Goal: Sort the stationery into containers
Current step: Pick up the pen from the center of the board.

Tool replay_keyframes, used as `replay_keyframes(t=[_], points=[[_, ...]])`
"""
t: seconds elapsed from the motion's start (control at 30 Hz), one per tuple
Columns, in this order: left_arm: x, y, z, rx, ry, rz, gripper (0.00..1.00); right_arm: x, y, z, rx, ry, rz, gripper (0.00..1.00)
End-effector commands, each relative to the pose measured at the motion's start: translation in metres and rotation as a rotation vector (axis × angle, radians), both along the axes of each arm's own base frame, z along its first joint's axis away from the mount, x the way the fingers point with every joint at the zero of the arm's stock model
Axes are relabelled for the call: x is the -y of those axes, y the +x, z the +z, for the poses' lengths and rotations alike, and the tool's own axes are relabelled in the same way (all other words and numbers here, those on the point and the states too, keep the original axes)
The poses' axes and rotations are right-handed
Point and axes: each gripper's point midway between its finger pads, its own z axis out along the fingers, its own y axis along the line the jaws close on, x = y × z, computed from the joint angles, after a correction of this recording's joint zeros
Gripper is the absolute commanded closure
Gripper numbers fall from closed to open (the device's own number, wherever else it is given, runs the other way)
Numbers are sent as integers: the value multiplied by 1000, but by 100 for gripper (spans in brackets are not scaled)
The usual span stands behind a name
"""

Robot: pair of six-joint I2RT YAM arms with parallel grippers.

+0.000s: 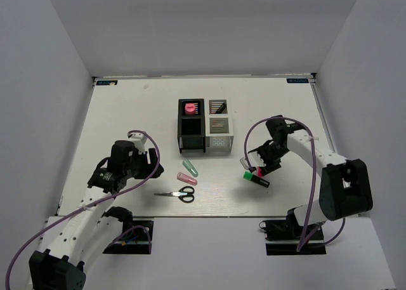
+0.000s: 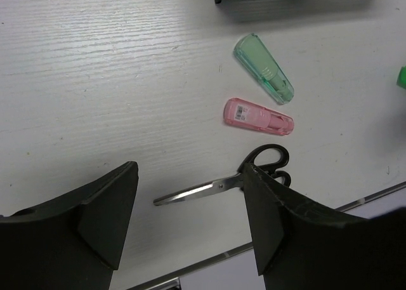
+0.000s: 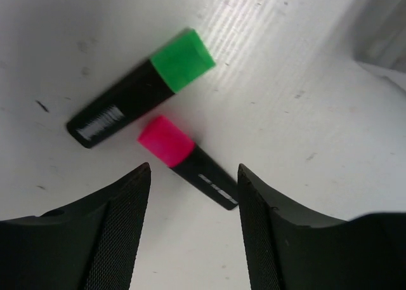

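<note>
Four slatted boxes [image 1: 204,126] stand mid-table. The back left black one holds the pink tube [image 1: 189,108]. The back right one holds a dark highlighter [image 1: 219,107]; its cap colour is unclear. My right gripper [image 1: 259,165] is open and empty, just above the green-capped highlighter [image 3: 143,90] and the pink-capped highlighter [image 3: 187,160], which lies between its fingertips [image 3: 124,195]. My left gripper [image 1: 147,157] is open and empty above the table. The scissors [image 2: 222,183], pink capsule [image 2: 258,116] and green capsule [image 2: 263,68] lie ahead of it.
The two capsules [image 1: 188,173] and the scissors [image 1: 177,193] lie in front of the boxes, near the table's front edge. White walls enclose the table on three sides. A corner of a white box [image 3: 384,30] shows at the right wrist view's top right.
</note>
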Motion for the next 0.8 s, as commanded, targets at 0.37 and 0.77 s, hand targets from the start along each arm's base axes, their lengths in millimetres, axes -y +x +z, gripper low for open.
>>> replay_keyframes(t=[0.37, 0.77], points=[[-1, 0, -3, -28, 17, -6, 21, 7, 11, 1, 12, -28, 340, 37], [-3, 0, -8, -48, 33, -5, 21, 6, 21, -36, 119, -34, 374, 36]])
